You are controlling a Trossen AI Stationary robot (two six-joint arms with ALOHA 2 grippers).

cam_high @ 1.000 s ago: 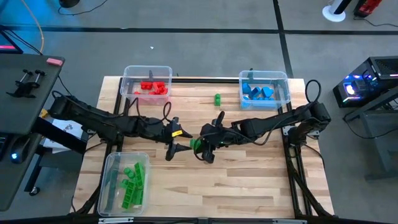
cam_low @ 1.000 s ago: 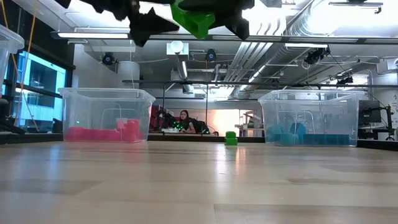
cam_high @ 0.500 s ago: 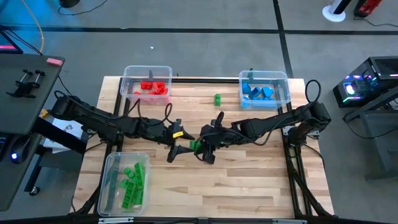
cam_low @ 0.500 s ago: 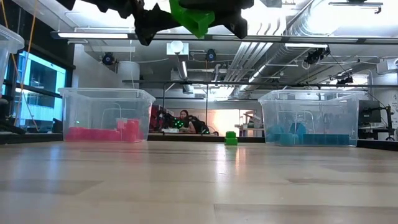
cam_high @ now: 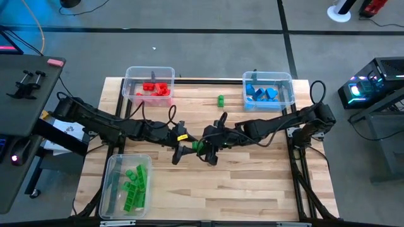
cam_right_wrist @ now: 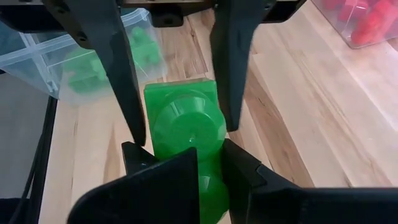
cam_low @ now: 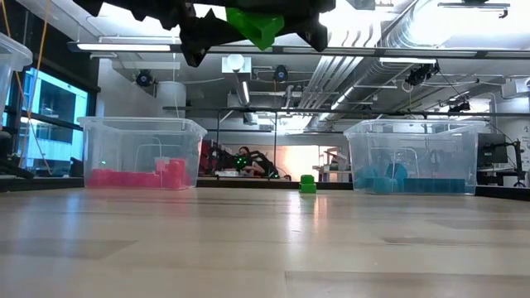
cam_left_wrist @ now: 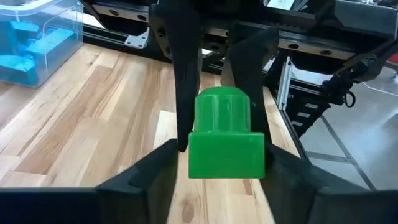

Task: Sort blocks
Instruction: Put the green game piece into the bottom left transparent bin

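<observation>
- Green block point(cam_high: 198, 147): it is held above the middle of the tabletop point(cam_high: 252, 189), between the two hands.
- Left hand point(cam_high: 179, 151), at 9 o'clock of the block: its fingers stand part open on both sides of the block; I cannot tell if they touch it.
- Right hand point(cam_high: 206, 150), at 3 o'clock: clamped on the block.
- Risk: if the right hand releases before the left one grips firmly, the block may fall or tilt.
- Another green block point(cam_high: 220, 100) lies at 12 o'clock, not yet sorted.

Wooden table point(cam_high: 252, 189) on grey floor point(cam_high: 189, 50) crossed by dark seams. Beyond the table: blue-lit window point(cam_low: 50, 108), ceiling ducts point(cam_low: 397, 33), strip lights point(cam_low: 124, 47). Left of the table, a dark desk point(cam_high: 25, 94).
</observation>
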